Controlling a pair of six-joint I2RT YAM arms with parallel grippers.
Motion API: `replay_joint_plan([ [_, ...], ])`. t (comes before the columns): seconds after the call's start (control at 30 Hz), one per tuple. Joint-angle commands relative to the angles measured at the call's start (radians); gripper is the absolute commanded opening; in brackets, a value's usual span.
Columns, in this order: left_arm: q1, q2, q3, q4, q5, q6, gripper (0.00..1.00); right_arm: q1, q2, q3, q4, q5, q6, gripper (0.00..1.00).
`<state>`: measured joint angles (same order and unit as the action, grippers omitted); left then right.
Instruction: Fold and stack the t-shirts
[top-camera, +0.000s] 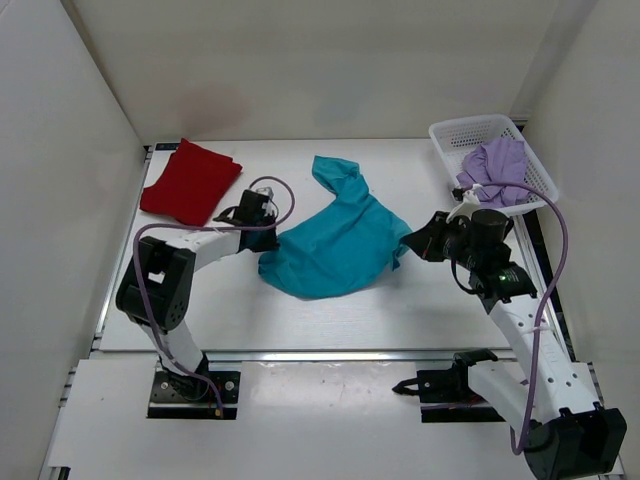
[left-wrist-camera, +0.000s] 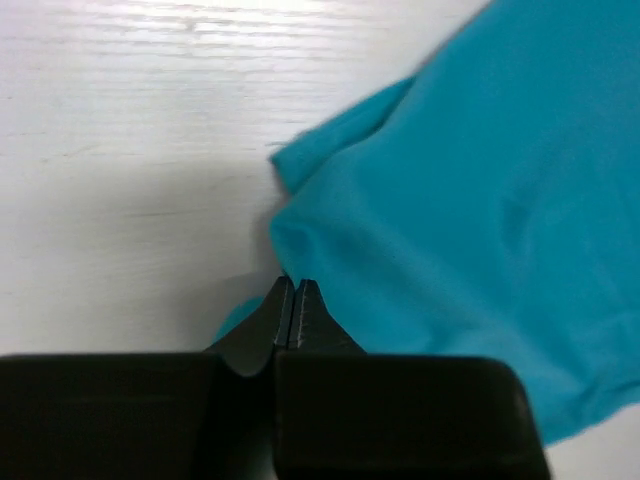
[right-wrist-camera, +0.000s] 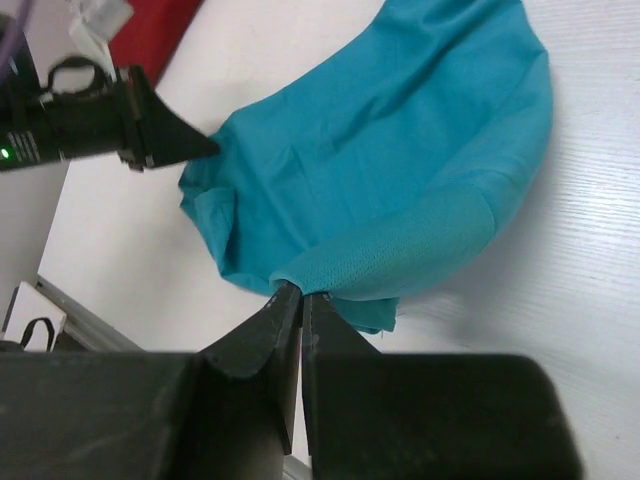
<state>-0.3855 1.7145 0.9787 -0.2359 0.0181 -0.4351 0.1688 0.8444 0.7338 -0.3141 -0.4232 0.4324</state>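
At the middle of the white table (top-camera: 400, 320) lies the teal t-shirt (top-camera: 335, 245), unfolded and rumpled, one narrow end trailing toward the far wall and its broad body spread toward the near edge. No print, tag or lettering on it can be read in any view. The left gripper (left-wrist-camera: 292, 300) sits at the shirt's left edge with its black fingers pressed tightly together; teal cloth shows on either side of the tips, but I cannot tell whether any of it is caught between them. The right gripper (right-wrist-camera: 300, 298) is at the shirt's opposite, right-hand corner, its fingers clamped on the hem, which rises to the tips in a small fold. Well to the left of the teal shirt, near the far left corner of the table, the dark red t-shirt (top-camera: 190, 182) lies folded into a flat rectangle. At the far right corner a white mesh basket (top-camera: 478, 127) stands tilted at the table's edge, and the lavender t-shirt (top-camera: 497, 168) is bunched up inside it. Purple cables (top-camera: 560, 240) loop along both arms.
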Motion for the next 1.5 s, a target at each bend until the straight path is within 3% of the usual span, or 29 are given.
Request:
replay_joint_plan([
  [0.0,-0.055,-0.059,0.159,-0.034,-0.010,0.005,0.00,0.029,-0.010,0.038,0.050,-0.011,0.002,0.00],
  [0.13,-0.104,-0.191,0.377,-0.153,-0.015,0.036,0.00,0.046,-0.054,0.162,-0.011,0.027,-0.023,0.00],
  [0.23,-0.083,-0.349,0.387,-0.184,-0.017,0.052,0.00,0.080,-0.160,0.240,-0.065,0.087,-0.046,0.00],
  [0.33,0.032,-0.569,0.232,-0.134,0.079,0.007,0.01,0.138,-0.241,0.269,-0.120,0.175,-0.053,0.00],
  [0.4,0.199,-0.668,0.100,-0.077,0.173,-0.039,0.02,0.164,-0.275,0.250,-0.149,0.219,-0.044,0.00],
  [0.47,0.282,-0.711,-0.033,-0.053,0.235,-0.051,0.04,0.202,-0.291,0.202,-0.160,0.244,-0.035,0.00],
  [0.57,0.298,-0.685,-0.072,-0.066,0.260,-0.039,0.04,0.244,-0.283,0.106,-0.163,0.280,-0.017,0.00],
  [0.7,0.203,-0.580,-0.013,-0.068,0.178,-0.034,0.04,0.224,-0.233,0.023,-0.132,0.267,-0.011,0.00],
  [0.9,0.229,-0.238,0.133,-0.054,0.161,-0.030,0.09,-0.037,-0.118,-0.073,-0.022,0.002,-0.006,0.00],
  [1.0,0.223,0.092,0.382,-0.201,0.146,0.008,0.27,-0.112,-0.070,-0.067,0.004,-0.057,-0.008,0.00],
  [1.07,0.211,0.176,0.512,-0.259,0.128,0.022,0.41,-0.089,-0.058,-0.047,0.006,-0.010,-0.012,0.00],
  [1.1,0.209,0.191,0.552,-0.256,0.115,0.025,0.57,-0.074,-0.048,-0.036,0.006,0.006,-0.012,0.00],
  [1.13,0.197,0.188,0.569,-0.247,0.106,0.018,0.66,-0.059,-0.032,-0.031,0.004,0.023,-0.012,0.00],
  [1.17,0.188,0.162,0.569,-0.228,0.082,0.024,0.90,-0.036,-0.034,-0.024,0.007,0.046,-0.012,0.00],
  [1.2,0.183,0.131,0.568,-0.202,0.063,0.019,0.99,-0.020,-0.024,-0.025,0.007,0.052,-0.014,0.00],
  [1.3,0.210,0.009,0.488,-0.131,0.097,-0.005,0.99,-0.028,-0.004,-0.031,0.024,0.041,-0.012,0.00],
  [1.43,0.246,-0.255,0.110,0.062,0.181,-0.082,0.99,-0.034,-0.016,-0.056,0.032,0.012,-0.012,0.00],
  [1.47,0.235,-0.297,-0.008,0.088,0.178,-0.102,0.93,-0.029,-0.016,-0.062,0.039,0.011,-0.020,0.00],
])
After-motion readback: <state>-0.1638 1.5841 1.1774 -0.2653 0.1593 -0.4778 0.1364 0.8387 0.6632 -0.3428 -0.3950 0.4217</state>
